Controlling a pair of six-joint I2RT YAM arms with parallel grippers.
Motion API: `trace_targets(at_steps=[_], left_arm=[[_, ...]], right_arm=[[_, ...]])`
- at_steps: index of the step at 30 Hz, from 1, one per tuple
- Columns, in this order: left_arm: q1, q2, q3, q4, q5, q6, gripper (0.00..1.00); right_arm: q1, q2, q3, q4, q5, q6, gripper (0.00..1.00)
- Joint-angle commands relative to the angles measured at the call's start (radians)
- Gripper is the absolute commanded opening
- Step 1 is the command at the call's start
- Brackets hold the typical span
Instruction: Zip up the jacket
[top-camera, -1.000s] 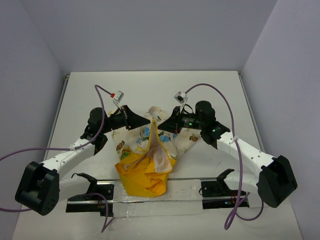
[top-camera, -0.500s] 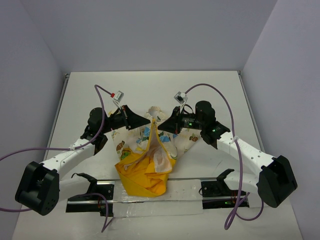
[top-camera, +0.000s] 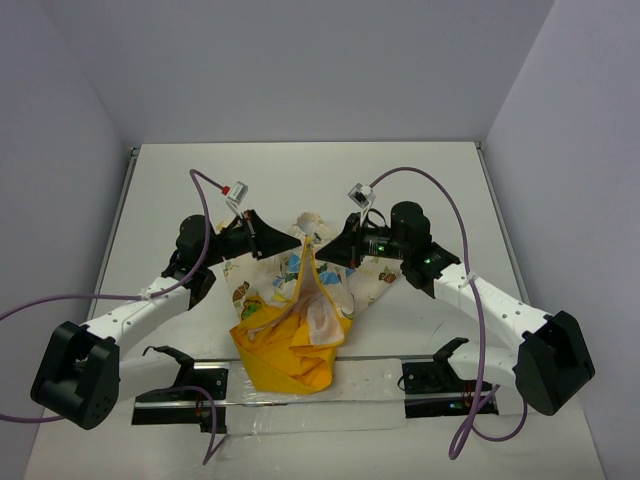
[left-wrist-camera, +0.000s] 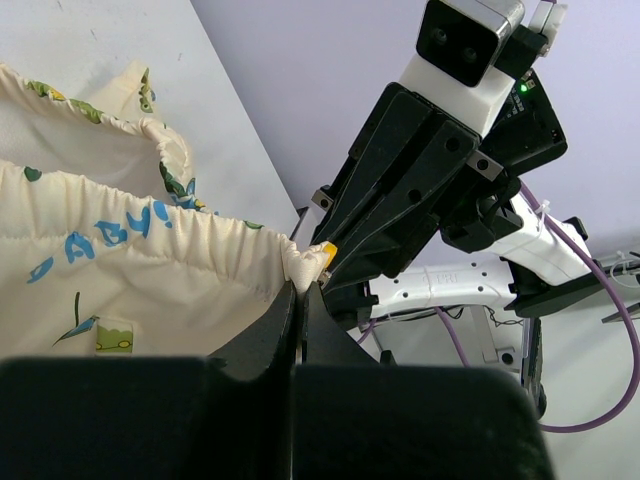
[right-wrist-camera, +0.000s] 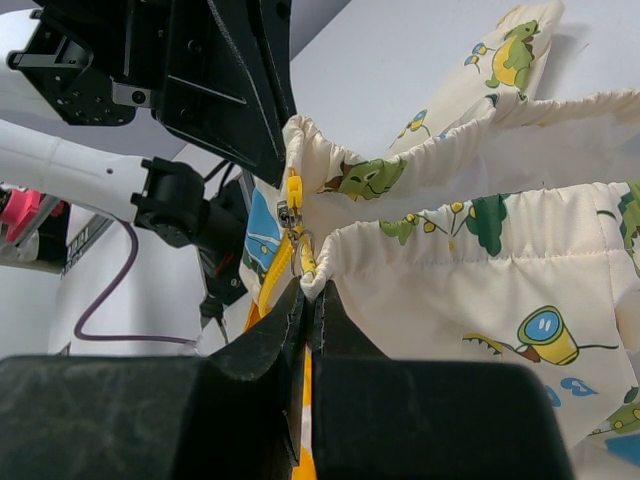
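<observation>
The table (top-camera: 300, 170) is white and bears the jacket (top-camera: 262, 290) near its middle, between the two arms. The jacket lies with its yellow hood (top-camera: 285, 365) toward the arms' bases and its cream printed hem toward the far side. Its front gapes open along the middle, showing yellow lining and a pale inner patch (top-camera: 322, 318).

The left arm (top-camera: 140, 305) reaches in from the left and the right arm (top-camera: 490, 300) from the right, and their tips meet almost nose to nose at the jacket's far end.

The left gripper (left-wrist-camera: 300, 290) has its jaws pressed together, with the gathered corner of one hem panel pinched at the very tip. The cloth runs away from it to the left, with blue lettering on it.

The right gripper (right-wrist-camera: 308, 290) is likewise closed tight, nipping the gathered corner of the other hem panel, the one printed with green animals. That cloth stretches off to the right.

The two held corners sit just beside each other, and the black fingers of each gripper fill the bottom of its own wrist view.

The zipper (right-wrist-camera: 285, 250) is yellow and runs down between the two corners. Its pull (right-wrist-camera: 293, 192) hangs near the hem, just beside the right gripper's tip. Neither gripper holds the pull.
</observation>
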Motion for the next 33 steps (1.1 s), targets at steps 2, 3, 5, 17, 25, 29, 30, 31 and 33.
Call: trace_targets(at_steps=[2, 3, 5, 17, 25, 29, 30, 31, 33], left_arm=[[-0.009, -0.001, 0.001, 0.071, 0.003, -0.004, 0.0], [-0.009, -0.001, 0.001, 0.071, 0.002, -0.004, 0.0], [-0.009, 0.001, 0.001, 0.073, 0.003, -0.004, 0.0], [-0.016, 0.004, -0.005, 0.073, 0.001, -0.001, 0.0], [-0.015, 0.012, -0.006, 0.075, -0.004, -0.002, 0.0], [-0.015, 0.015, -0.006, 0.077, -0.003, -0.004, 0.0], [-0.016, 0.015, -0.006, 0.078, -0.002, -0.004, 0.0], [-0.016, 0.015, -0.006, 0.078, 0.0, -0.004, 0.0], [-0.017, 0.014, -0.006, 0.08, 0.002, -0.002, 0.0]], right_arm=[[0.01, -0.024, 0.025, 0.035, -0.006, -0.003, 0.0], [0.01, -0.025, 0.026, 0.035, -0.005, -0.003, 0.0], [0.011, -0.027, 0.026, 0.032, -0.001, -0.004, 0.0], [0.011, -0.037, 0.03, 0.038, 0.002, 0.002, 0.0], [0.01, -0.045, 0.028, 0.032, 0.005, -0.003, 0.0], [0.01, -0.046, 0.028, 0.031, 0.009, -0.003, 0.0], [0.009, -0.045, 0.028, 0.031, 0.01, -0.004, 0.0], [0.009, -0.044, 0.028, 0.03, 0.012, -0.004, 0.0], [0.009, -0.041, 0.03, 0.031, 0.012, -0.003, 0.0]])
